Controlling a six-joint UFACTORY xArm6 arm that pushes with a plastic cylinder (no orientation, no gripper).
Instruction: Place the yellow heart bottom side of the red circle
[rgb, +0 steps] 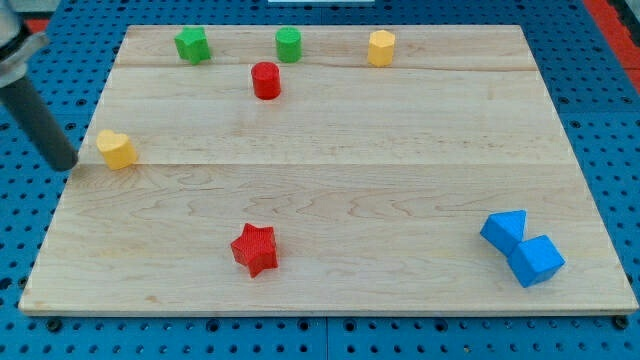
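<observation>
The yellow heart (116, 149) lies near the board's left edge. The red circle (265, 80) stands near the view's top, to the right of and above the heart. My tip (66, 165) is at the board's left edge, just left of the yellow heart, with a small gap between them. The dark rod rises from the tip toward the view's top left corner.
A green star-like block (192, 45), a green cylinder (288, 44) and a yellow hexagon (381, 47) line the top edge. A red star (254, 249) lies at bottom centre. Two blue blocks (504, 230) (536, 261) touch at bottom right. The wooden board (400, 150) rests on a blue pegboard.
</observation>
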